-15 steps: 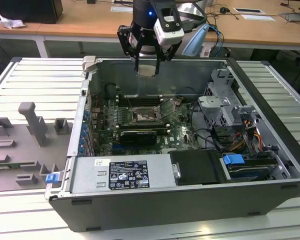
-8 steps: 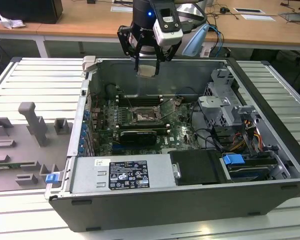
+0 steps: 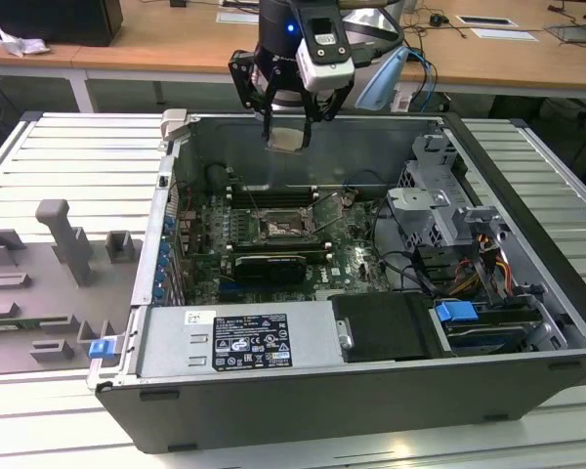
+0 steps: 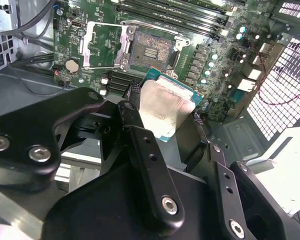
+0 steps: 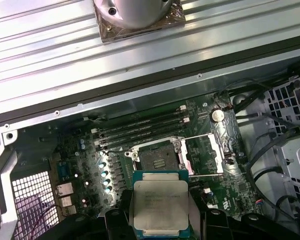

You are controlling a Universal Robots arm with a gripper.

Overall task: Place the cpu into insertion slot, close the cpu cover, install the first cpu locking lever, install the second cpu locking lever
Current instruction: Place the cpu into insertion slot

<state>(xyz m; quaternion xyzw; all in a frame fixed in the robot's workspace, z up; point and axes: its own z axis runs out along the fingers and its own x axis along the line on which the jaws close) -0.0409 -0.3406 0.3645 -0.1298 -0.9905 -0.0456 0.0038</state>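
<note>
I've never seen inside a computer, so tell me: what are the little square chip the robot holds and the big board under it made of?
The cpu: apparently metal on top, matte silver-grey with a soft sheen, on a thin green base, likely circuit laminate. The board: seemingly the same green laminate, slightly glossy, dotted with small parts.

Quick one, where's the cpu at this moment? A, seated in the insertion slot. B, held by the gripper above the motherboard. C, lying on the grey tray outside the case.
B: the cpu is clamped in the gripper above the motherboard, and the insertion slot lies bare.
</note>
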